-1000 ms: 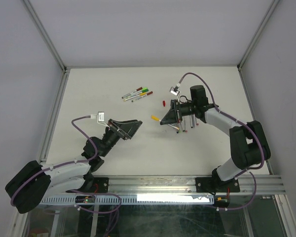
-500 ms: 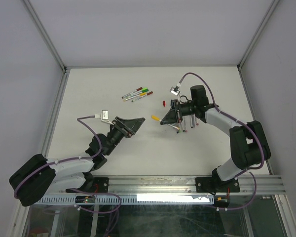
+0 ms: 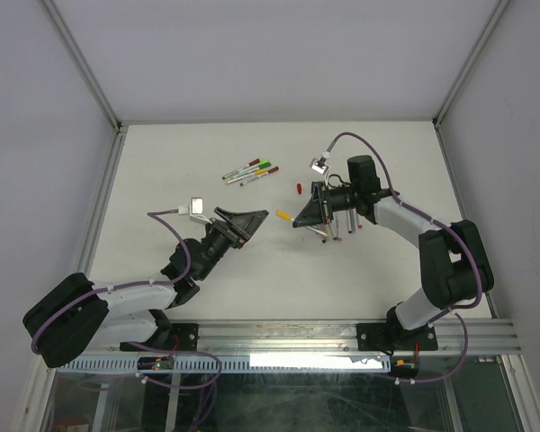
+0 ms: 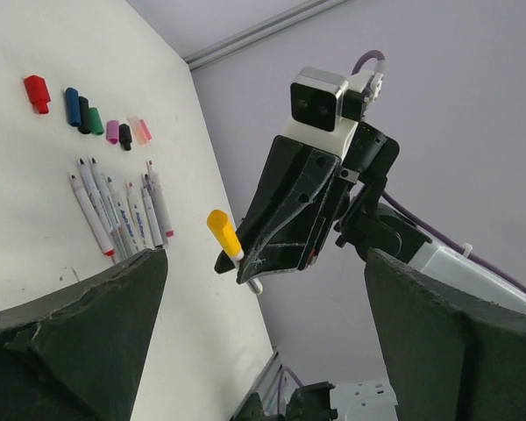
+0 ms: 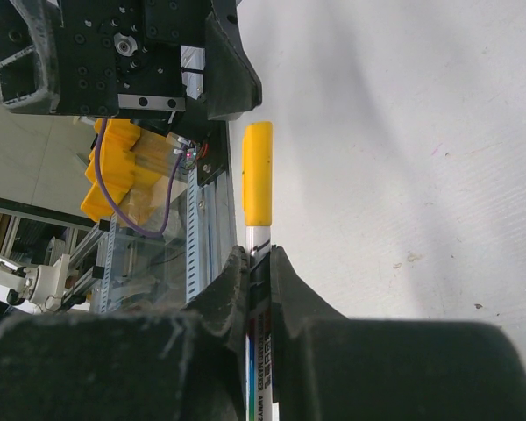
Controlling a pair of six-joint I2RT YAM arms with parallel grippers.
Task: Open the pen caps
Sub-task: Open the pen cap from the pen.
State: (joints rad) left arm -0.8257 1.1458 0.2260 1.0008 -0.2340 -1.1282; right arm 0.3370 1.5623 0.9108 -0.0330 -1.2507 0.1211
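My right fingers (image 3: 297,220) pinch a pen (image 5: 256,235) by its barrel. Its yellow cap (image 5: 258,174) hangs above the table (image 5: 403,132), aimed at my left fingers (image 3: 256,229), which are spread wide and just short of it. I should slide them around the cap alone, close squarely, then pull straight along the barrel. I count eight loose caps (image 4: 72,105), six or seven bare pens (image 4: 114,215) and about five capped pens (image 3: 249,171).

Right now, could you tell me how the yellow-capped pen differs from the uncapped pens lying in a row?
The yellow-capped pen is capped; the uncapped pens show bare tips. The yellow-capped pen is clamped in the right gripper, off the table; the uncapped pens lie side by side on it. Both have pale barrels.
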